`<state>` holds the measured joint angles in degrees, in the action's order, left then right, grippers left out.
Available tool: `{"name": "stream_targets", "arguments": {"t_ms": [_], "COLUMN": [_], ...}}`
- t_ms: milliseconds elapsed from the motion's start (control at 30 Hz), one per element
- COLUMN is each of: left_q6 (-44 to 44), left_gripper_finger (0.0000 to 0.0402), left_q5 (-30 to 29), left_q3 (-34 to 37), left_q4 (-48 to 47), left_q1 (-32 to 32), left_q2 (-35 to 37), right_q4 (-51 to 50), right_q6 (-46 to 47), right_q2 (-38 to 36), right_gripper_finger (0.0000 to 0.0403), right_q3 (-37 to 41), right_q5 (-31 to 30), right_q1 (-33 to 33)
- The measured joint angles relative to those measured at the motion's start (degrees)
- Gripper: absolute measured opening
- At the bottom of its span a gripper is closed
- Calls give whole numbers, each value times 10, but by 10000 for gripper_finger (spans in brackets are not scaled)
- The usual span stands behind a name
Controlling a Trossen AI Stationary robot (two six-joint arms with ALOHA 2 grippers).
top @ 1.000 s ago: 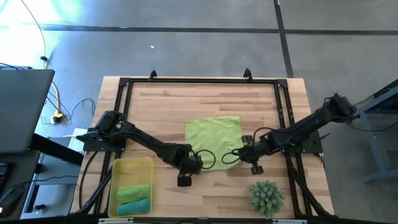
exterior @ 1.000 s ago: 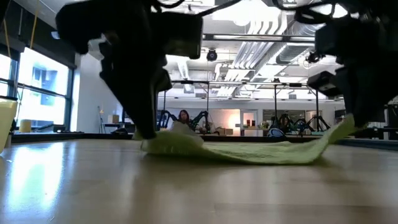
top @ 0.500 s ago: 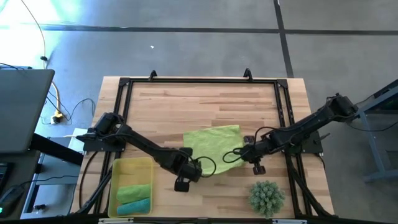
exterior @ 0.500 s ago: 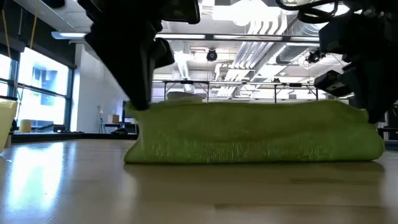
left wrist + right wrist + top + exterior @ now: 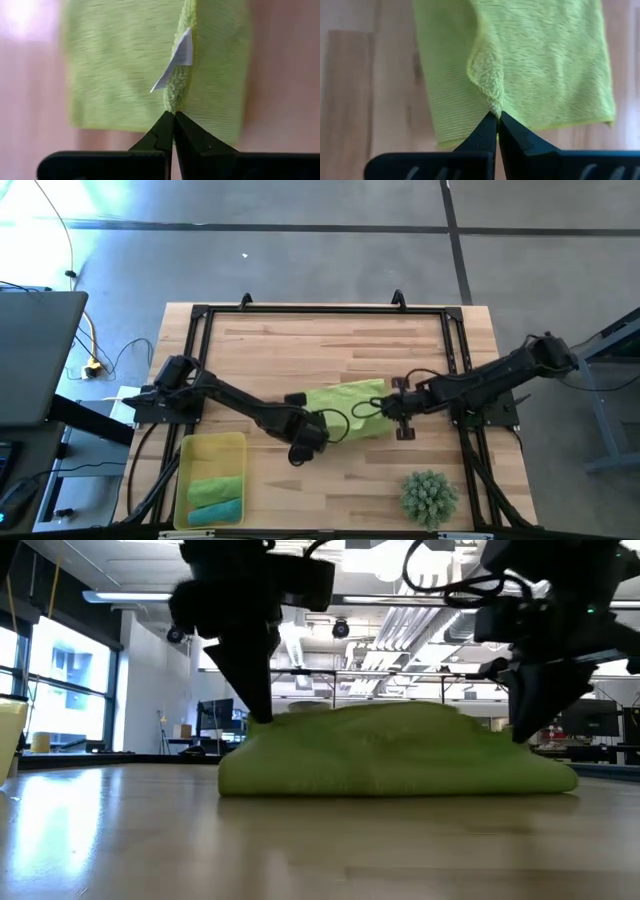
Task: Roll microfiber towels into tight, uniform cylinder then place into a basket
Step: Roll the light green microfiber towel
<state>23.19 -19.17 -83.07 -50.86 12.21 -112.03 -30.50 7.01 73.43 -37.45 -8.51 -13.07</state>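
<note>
Folded over since a second ago, the lime towel (image 5: 345,410) lies doubled mid-table, left gripper (image 5: 173,116) and right gripper (image 5: 497,116) each pinching an edge; only the left wrist view shows its white tag (image 5: 177,57).

Lime green towel (image 5: 345,408) with a fine ribbed weave and a white tag (image 5: 176,59); black grippers and arms; pale wood-grain table (image 5: 320,340) in a black frame; translucent yellow basket (image 5: 208,445) holding one lime green roll (image 5: 214,489) and one teal-blue roll (image 5: 216,511); spiky grey-green plant (image 5: 429,497)
</note>
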Motion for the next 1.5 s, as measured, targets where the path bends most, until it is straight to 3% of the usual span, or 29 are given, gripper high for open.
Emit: {"name": "stream_targets", "arguments": {"t_ms": [300,533,800,1033,1367,1500], "left_q6": [32,36,97,165,179,196], "left_gripper_finger": [1,1,1,1,1,1], "left_q5": [-94,-72,-71,-69,-53,-72], "left_q3": [0,0,0,0,7,8], "left_q4": [-21,-21,-29,-51,-45,-48], "left_q1": [-33,-51,-76,-90,-92,-93], "left_q2": [1,1,1,1,-19,-25], "right_q4": [4,15,22,33,55,51], "right_q6": [-23,-30,-30,-30,-30,-30], "right_q2": [0,0,0,0,0,4], "right_gripper_finger": [0,0,0,0,9,11], "right_q3": [0,0,0,-1,-1,-1], "right_q5": [0,0,0,0,1,6], "right_q1": [74,119,157,174,196,199]}}
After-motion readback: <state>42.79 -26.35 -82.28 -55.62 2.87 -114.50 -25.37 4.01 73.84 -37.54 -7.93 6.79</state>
